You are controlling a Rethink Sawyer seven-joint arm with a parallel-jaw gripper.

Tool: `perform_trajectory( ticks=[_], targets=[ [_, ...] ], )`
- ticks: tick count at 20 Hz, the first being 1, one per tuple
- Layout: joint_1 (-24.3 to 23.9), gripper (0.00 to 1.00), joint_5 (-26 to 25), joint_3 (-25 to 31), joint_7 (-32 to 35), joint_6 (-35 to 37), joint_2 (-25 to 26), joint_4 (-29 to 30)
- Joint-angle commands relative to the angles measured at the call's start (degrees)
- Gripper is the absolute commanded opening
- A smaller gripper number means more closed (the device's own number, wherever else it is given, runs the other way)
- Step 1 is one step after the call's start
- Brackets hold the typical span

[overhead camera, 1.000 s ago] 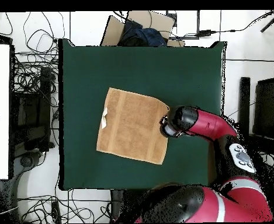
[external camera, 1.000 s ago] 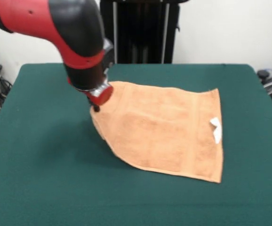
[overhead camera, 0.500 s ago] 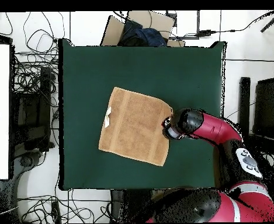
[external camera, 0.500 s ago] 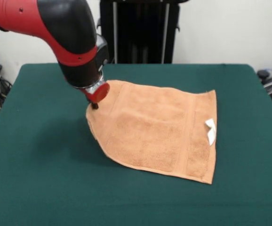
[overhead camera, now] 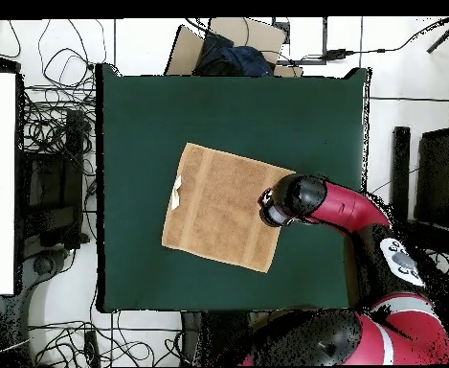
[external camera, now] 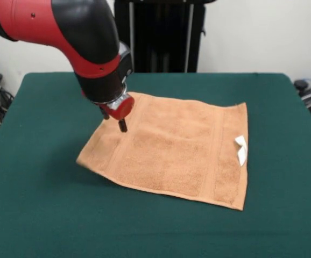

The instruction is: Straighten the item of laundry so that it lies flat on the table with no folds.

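My pincer [external camera: 122,128] hangs over the towel [external camera: 177,153], above its far-left part; it stands open. The towel lies mid-worktop [external camera: 42,215], almost flat. I should check the near-left corner [external camera: 83,159] for lift before I finish.

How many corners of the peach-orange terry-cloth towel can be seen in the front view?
3. On the peach-orange terry-cloth towel: one far corner at the right, one near corner at the right, and one at the left, slightly lifted off the dark green table. The fourth is hidden behind the gripper.
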Motion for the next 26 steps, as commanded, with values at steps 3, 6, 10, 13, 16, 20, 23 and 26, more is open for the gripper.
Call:
perform_trajectory(
  ticks=[3,6,10,13,16,20,23,26],
  targets=[
    [0.8,1.00,-4.7,5.2,-6.4,-4.2,-0.6,2.5],
    [1.0,1.00,-5.4,5.1,-5.9,-4.7,-0.7,2.3],
    [1.3,1.00,-5.9,4.8,-5.5,-4.5,-0.6,1.9],
    [3.3,1.00,-4.3,4.0,-2.9,0.0,-5.1,4.4],
    [5.3,1.00,-0.8,3.3,-0.9,10.0,-9.8,4.5],
    [5.3,1.00,1.2,3.6,-0.3,14.6,-10.9,4.8],
    [5.1,1.00,2.0,3.8,-0.2,14.6,-11.4,5.8],
    [5.5,1.00,2.2,3.5,0.2,14.0,-12.2,6.6]
  ],
)
